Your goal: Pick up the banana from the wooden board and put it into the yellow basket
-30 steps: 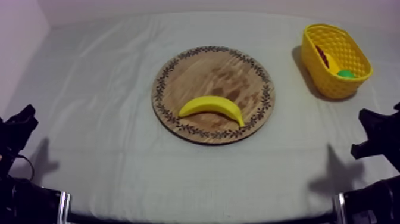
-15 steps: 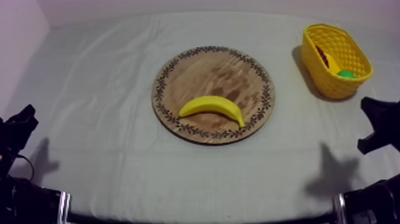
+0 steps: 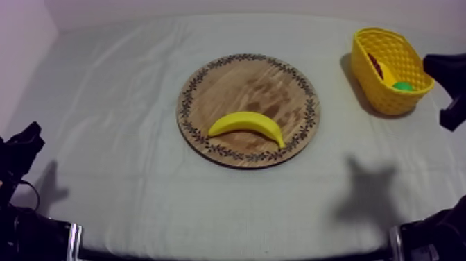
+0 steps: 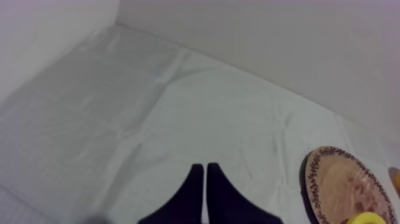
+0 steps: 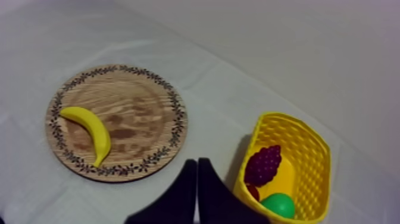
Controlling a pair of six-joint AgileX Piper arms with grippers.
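Observation:
The yellow banana (image 3: 246,125) lies on the near half of the round wooden board (image 3: 249,80) in the middle of the table. The yellow basket (image 3: 378,90) stands at the far right. My right gripper (image 3: 444,90) hangs at the right edge, beside the basket and above the cloth. In the right wrist view its fingers (image 5: 197,170) lie together as a narrow wedge, shut on nothing, between the board (image 5: 131,101) with the banana (image 5: 89,131) and the basket (image 5: 309,128). My left gripper (image 3: 26,141) rests low at the left, shut (image 4: 205,176).
Inside the basket lie a bunch of grapes (image 5: 263,165), a green fruit (image 5: 277,204), a small red fruit (image 5: 253,192) and a yellow piece (image 5: 286,176). The board's edge (image 4: 339,184) shows beyond the left gripper. Bare cloth surrounds the board.
My right gripper has risen and moved away from the table's front edge to beside the basket; its shadow slid left on the cloth. The left arm and banana have not moved.

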